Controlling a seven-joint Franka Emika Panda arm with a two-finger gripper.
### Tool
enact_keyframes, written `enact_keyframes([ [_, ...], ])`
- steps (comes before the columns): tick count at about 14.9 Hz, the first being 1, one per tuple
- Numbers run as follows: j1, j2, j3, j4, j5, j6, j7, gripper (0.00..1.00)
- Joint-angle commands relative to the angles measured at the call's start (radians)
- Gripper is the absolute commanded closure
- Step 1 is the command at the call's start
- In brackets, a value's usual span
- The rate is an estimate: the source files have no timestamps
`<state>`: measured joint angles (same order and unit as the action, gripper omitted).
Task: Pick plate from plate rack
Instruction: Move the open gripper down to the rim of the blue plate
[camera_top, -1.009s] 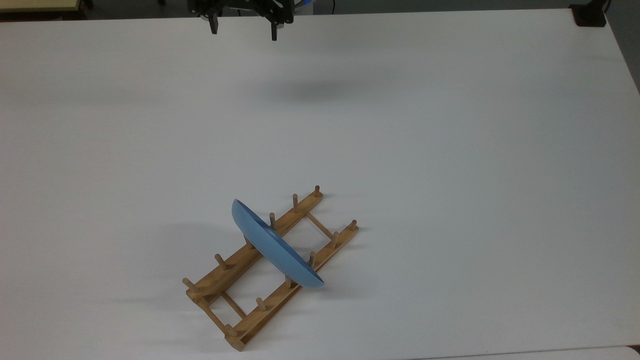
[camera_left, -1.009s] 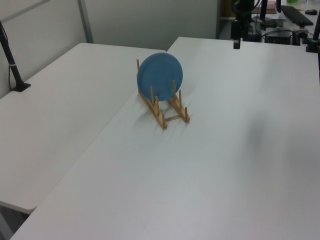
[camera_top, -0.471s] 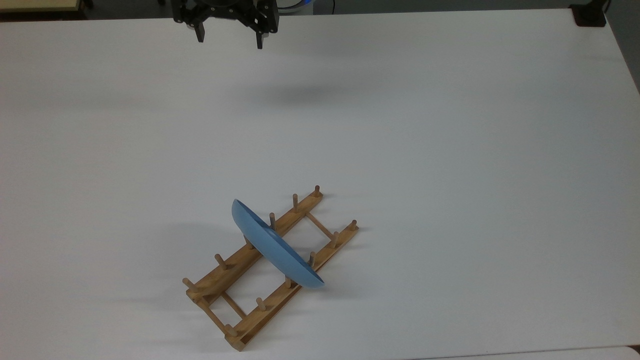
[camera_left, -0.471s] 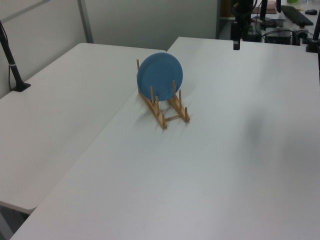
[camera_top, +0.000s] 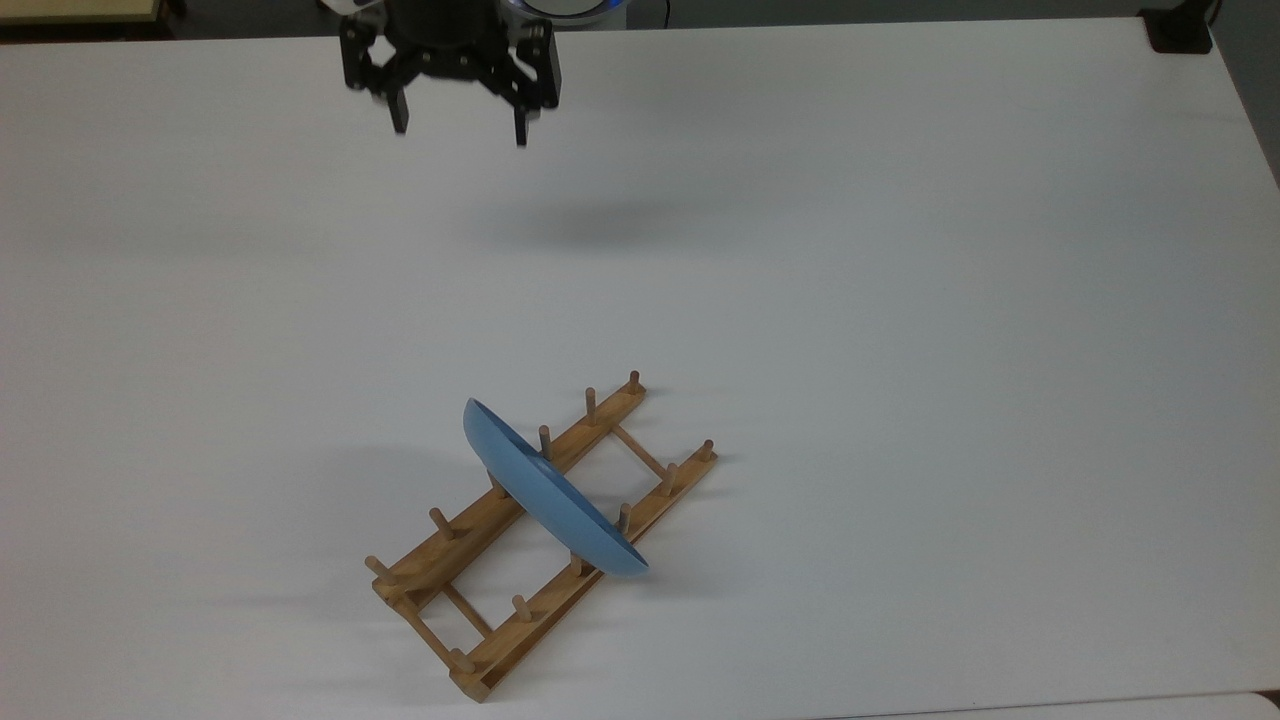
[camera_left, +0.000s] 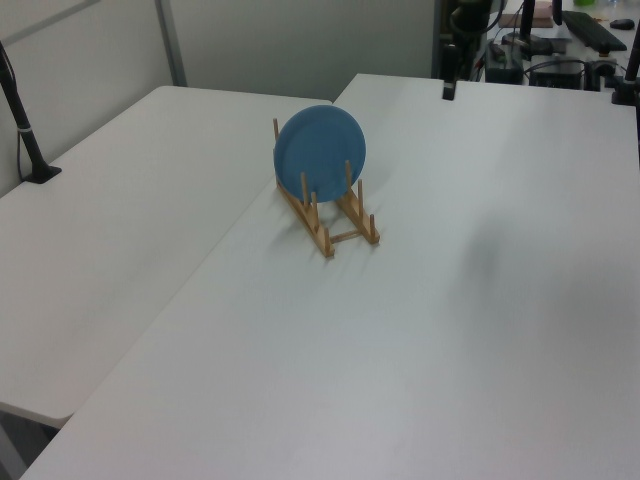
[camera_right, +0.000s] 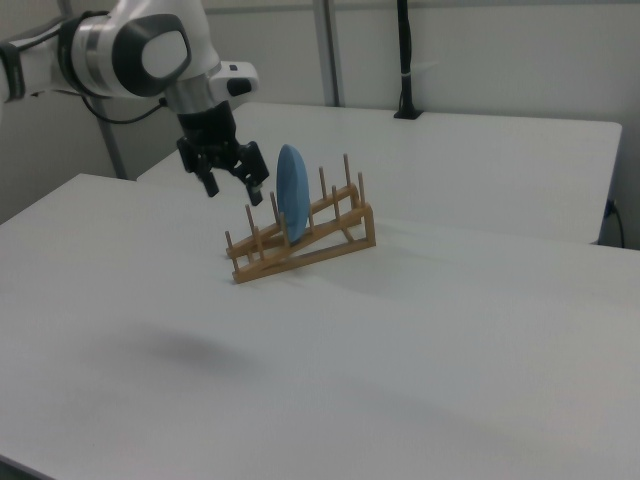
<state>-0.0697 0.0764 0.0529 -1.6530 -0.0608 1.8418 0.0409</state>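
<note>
Gripper (camera_top: 459, 128): your fingers are spread wide with nothing between them, hanging above the table (camera_top: 900, 300) near the top view's 12 o'clock edge.
Plate (camera_top: 545, 492): the blue one stands on edge in the plate rack (camera_top: 480, 585), wedged between pegs about mid-rack.
Where that is: around 6 o'clock in the top view, well apart from your gripper.
Rack: runs diagonally, roughly 7 to 1 o'clock in the top view.
Right view: gripper (camera_right: 231, 184) sits at the plate's (camera_right: 291, 192) 9 o'clock.

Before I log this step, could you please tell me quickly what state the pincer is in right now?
Pincer: open, holding nothing, up in the air away from the plate, which stands in the plate rack.
</note>
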Motion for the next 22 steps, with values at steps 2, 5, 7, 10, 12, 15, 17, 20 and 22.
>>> enact_keyframes([
  [2,0.010,0.089,-0.002,0.051,-0.014,0.222,0.077,0.00],
  [5,0.024,0.134,-0.001,0.055,-0.103,0.371,0.120,0.02],
  [7,0.033,0.172,-0.002,0.055,-0.166,0.468,0.172,0.09],
  [10,0.048,0.233,-0.001,0.056,-0.321,0.537,0.292,0.32],
  [12,0.067,0.272,-0.002,0.071,-0.394,0.573,0.376,0.35],
  [15,0.076,0.298,-0.002,0.076,-0.464,0.585,0.433,0.44],
  [17,0.079,0.312,-0.002,0.087,-0.468,0.591,0.442,0.44],
  [20,0.088,0.344,-0.002,0.133,-0.478,0.591,0.456,0.55],
  [22,0.088,0.359,-0.004,0.147,-0.487,0.591,0.461,0.65],
])
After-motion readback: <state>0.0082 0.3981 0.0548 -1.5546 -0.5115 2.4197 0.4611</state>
